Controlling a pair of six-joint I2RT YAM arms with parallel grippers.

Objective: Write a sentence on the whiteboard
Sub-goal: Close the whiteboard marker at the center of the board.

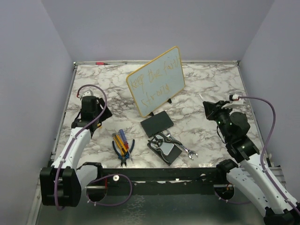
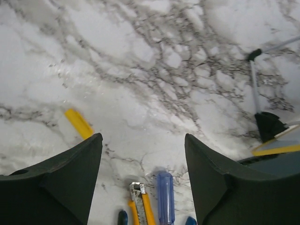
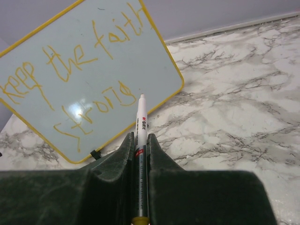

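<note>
Two arms sit low; the whiteboard (image 1: 176, 85) stands at the back of the worktop (image 1: 211, 77).

The left fingers (image 1: 101, 114) hang spread wide over the marble top. They hold nothing and are near a blue screwdriver (image 2: 165, 197) and a box cutter (image 2: 140, 205). The right fingers (image 1: 209, 108) are squeezed tight on a white pen (image 3: 141, 117), whose tip points toward the board from well apart. The board leans back on black feet. The sentence (image 3: 70, 61), "keep the faith strong", runs across it in two yellow lines.

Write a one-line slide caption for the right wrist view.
Right wrist view: jaws shut on a marker face the whiteboard with the sentence "keep the faith strong" in yellow.
</note>
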